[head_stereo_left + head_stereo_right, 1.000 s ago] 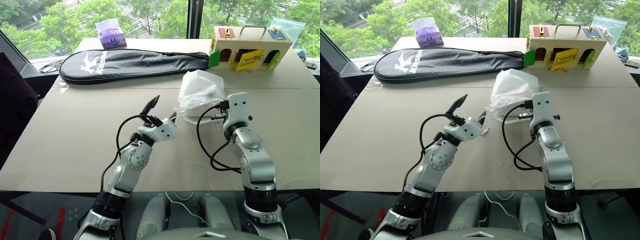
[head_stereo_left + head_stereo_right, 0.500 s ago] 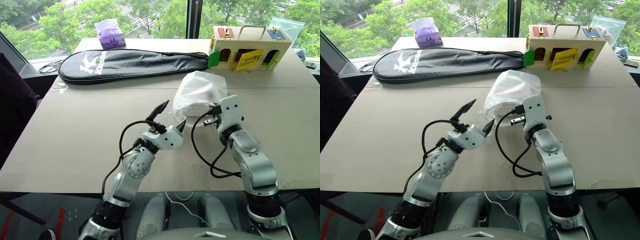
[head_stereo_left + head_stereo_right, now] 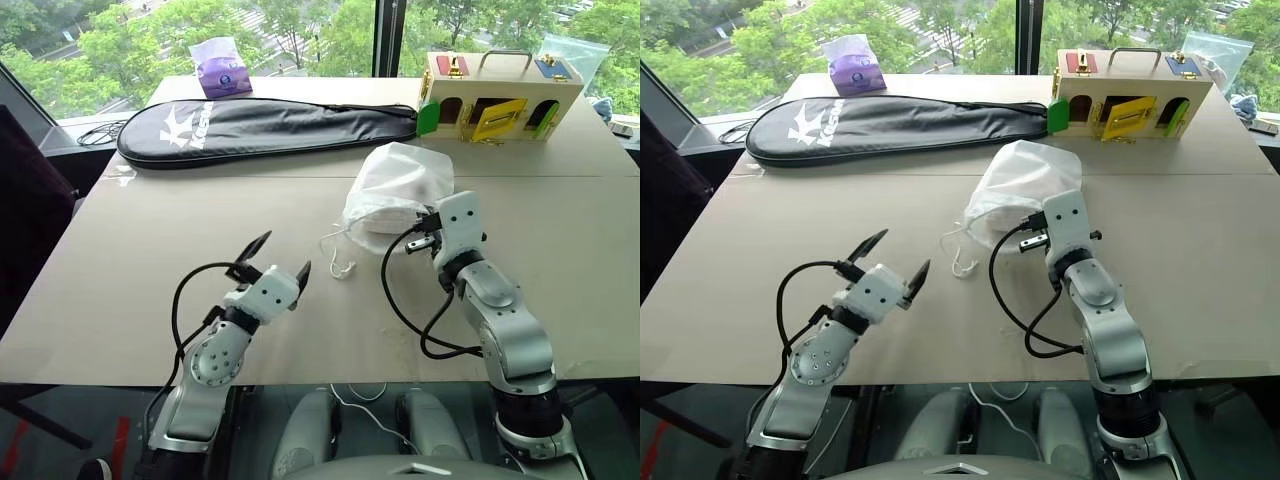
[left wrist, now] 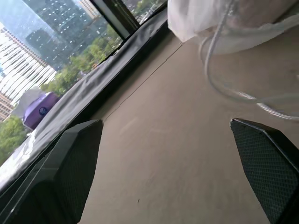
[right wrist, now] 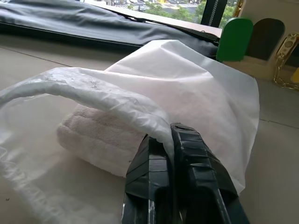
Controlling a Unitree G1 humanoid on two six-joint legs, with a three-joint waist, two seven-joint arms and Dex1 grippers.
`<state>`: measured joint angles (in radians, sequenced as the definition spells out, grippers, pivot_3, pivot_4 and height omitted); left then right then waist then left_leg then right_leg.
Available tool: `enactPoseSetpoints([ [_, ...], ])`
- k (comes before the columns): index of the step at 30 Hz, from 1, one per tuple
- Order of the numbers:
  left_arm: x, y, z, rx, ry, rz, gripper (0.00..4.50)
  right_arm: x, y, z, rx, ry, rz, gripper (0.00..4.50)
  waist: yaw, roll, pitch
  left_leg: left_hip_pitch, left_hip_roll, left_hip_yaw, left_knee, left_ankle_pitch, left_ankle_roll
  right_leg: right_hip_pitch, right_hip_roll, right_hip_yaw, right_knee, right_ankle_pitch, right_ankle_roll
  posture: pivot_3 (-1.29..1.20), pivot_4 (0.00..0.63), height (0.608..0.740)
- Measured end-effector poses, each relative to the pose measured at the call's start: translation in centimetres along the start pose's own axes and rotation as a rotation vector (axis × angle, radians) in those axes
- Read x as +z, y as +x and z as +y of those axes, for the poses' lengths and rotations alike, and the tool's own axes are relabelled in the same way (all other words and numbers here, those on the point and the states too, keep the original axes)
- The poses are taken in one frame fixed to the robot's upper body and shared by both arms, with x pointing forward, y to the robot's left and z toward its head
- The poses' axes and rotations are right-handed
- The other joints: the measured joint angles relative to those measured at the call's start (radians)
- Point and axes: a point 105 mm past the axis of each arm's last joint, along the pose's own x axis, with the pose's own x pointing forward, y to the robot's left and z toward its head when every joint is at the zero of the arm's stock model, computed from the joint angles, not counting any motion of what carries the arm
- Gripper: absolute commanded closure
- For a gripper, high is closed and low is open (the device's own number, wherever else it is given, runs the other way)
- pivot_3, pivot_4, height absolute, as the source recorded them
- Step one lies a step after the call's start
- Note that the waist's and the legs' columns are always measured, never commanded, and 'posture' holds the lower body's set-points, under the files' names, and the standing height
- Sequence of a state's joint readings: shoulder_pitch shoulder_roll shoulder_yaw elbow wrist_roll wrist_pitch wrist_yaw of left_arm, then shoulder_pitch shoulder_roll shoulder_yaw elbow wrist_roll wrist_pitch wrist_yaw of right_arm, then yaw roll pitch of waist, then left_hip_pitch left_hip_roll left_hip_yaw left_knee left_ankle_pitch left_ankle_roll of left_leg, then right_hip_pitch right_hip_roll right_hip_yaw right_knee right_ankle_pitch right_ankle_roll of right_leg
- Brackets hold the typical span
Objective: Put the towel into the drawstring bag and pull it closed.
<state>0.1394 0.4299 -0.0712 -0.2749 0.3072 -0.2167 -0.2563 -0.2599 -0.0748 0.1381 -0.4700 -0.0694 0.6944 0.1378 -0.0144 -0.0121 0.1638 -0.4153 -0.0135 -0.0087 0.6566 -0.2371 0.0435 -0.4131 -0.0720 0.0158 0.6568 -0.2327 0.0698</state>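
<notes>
From the head camera you see the bag (image 3: 398, 196) lying on the table (image 3: 150, 250), near the middle and a little toward your right arm. It is puffed up, with its mouth facing you, and its cords (image 3: 338, 252) trail loose on the tabletop toward your left side. Your right gripper (image 3: 428, 222) sits at the bag's mouth, just beside its near edge. Your left gripper (image 3: 275, 258) hangs over bare table, apart from the bag and the cords, its two fingers spread wide with nothing between them. At the far side lie a black case (image 3: 265, 125), a purple tissue pack (image 3: 222, 68) and a wooden toy house (image 3: 500, 95).

In the left wrist view your left gripper's fingers (image 4: 70, 158) stand far apart, and between them you look over bare tabletop. The bag's edge (image 4: 210, 21) and a loop of cord (image 4: 243, 95) lie ahead, not touched. The black case runs along behind.

In the right wrist view your right gripper (image 5: 170, 140) has its fingers pressed together on the gathered rim of the bag (image 5: 93, 91). The towel (image 5: 100, 133) lies inside the bag, seen through the open mouth, flat on the table under the raised rim.
</notes>
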Motion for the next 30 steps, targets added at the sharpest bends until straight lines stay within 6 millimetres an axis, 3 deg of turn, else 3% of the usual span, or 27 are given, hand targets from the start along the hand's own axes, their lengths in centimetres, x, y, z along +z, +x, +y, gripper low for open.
enactPoseSetpoints([
  [5,1.6,-1.5,-1.3,-0.104,0.068,-0.129,0.0,0.0,0.0,0.0,-0.006,-0.001,-0.002,4.47,0.0,0.0,0.0,0.001,0.001,0.0,-0.002,0.0,0.0,0.0,-0.001,0.0,0.0,-0.002,-0.004,0.0,0.15,0.74],
  [6,1.5,-1.4,-0.7,-0.067,0.059,-0.131,0.0,0.0,0.0,0.0,-0.007,-0.001,-0.003,4.47,0.001,0.0,0.0,0.001,0.001,0.0,-0.002,0.0,0.0,0.0,-0.001,0.0,0.0,-0.003,-0.005,0.0,0.15,0.74],
  [11,0.1,0.9,6.3,0.238,0.003,-0.07,0.0,0.0,0.1,0.1,-0.005,-0.003,-0.009,4.47,0.003,0.0,0.0,0.001,0.0,-0.001,-0.001,0.0,0.0,0.001,0.0,-0.002,0.0,0.0,-0.001,0.0,0.15,0.74],
  [13,0.1,2.4,6.9,0.243,-0.041,-0.074,0.0,0.0,0.1,0.1,-0.005,-0.004,-0.011,4.47,0.003,0.0,0.0,0.001,-0.001,0.0,-0.001,0.0,0.0,0.001,0.0,-0.002,0.0,0.0,0.0,0.0,0.15,0.74],
  [15,0.4,3.7,6.5,0.202,-0.071,-0.087,0.0,0.1,0.2,0.2,0.0,-0.005,-0.012,4.47,0.001,-0.001,0.0,0.0,-0.001,0.0,-0.001,0.0,0.0,0.001,0.001,-0.002,0.0,0.0,0.0,0.0,0.15,0.74],
  [17,0.7,5.5,4.6,0.082,-0.085,-0.106,0.0,0.1,0.3,0.3,0.002,-0.006,-0.017,4.47,-0.001,-0.001,0.0,0.0,-0.001,0.0,-0.001,0.0,0.0,0.0,0.001,-0.001,0.0,0.0,0.0,0.0,0.15,0.74],
  [19,0.7,5.7,4.4,0.072,-0.086,-0.106,0.0,0.1,0.3,0.3,0.003,-0.006,-0.017,4.47,-0.002,-0.001,0.0,0.0,-0.001,0.0,-0.001,0.0,0.0,0.0,0.001,-0.001,0.0,0.0,0.0,0.0,0.15,0.74],
  [21,0.3,6.7,2.1,-0.059,-0.061,-0.109,0.0,0.2,0.4,0.4,0.005,-0.008,-0.021,4.47,-0.004,-0.001,0.0,0.001,-0.001,0.0,-0.002,0.0,0.0,0.0,0.002,-0.001,0.0,0.0,0.0,0.0,0.15,0.74],
  [23,0.3,7.1,1.1,-0.112,-0.04,-0.12,0.0,0.2,0.5,0.6,0.009,-0.008,-0.023,4.47,-0.004,0.0,0.0,0.001,-0.001,0.0,-0.002,0.0,0.0,0.0,0.002,-0.001,0.0,0.0,-0.001,0.0,0.15,0.74],
  [30,0.7,7.2,1.1,-0.093,0.053,-0.161,0.0,0.2,0.4,0.5,-0.004,-0.009,-0.023,4.47,-0.001,-0.001,0.0,0.001,-0.001,0.0,-0.002,0.0,0.0,0.0,0.001,-0.001,0.0,0.0,0.0,0.0,0.15,0.74],
])
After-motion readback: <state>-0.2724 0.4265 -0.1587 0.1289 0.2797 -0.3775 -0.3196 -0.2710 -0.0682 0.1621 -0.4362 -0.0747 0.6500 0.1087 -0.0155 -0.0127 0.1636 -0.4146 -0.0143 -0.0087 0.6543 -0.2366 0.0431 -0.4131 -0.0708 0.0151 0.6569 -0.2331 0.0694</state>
